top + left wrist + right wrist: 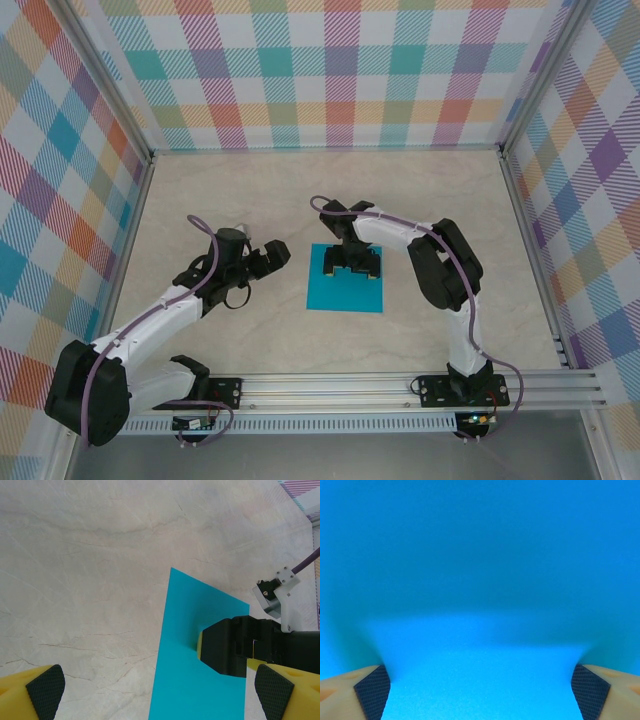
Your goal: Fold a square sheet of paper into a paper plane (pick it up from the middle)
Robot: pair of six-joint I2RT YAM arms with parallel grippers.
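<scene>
The square sheet of paper [345, 292] lies flat and teal in the middle of the table. My right gripper [351, 268] points straight down onto its far half, jaws wide open. In the right wrist view the sheet [480, 580] spreads flat under the right gripper [481, 689], and both pads sit low at the frame's corners, close to or on the paper. My left gripper [274, 258] hovers open just left of the sheet, holding nothing. From the left wrist view the sheet [190, 610] reaches up from the bottom edge, with a black and yellow right finger [225, 647] resting on it.
The tabletop [250, 190] is pale marble-patterned. Plaid walls [330, 70] close the back and both sides. An aluminium rail [400, 385] carrying both arm bases runs along the near edge. The right arm's elbow [445, 265] stands to the right of the sheet.
</scene>
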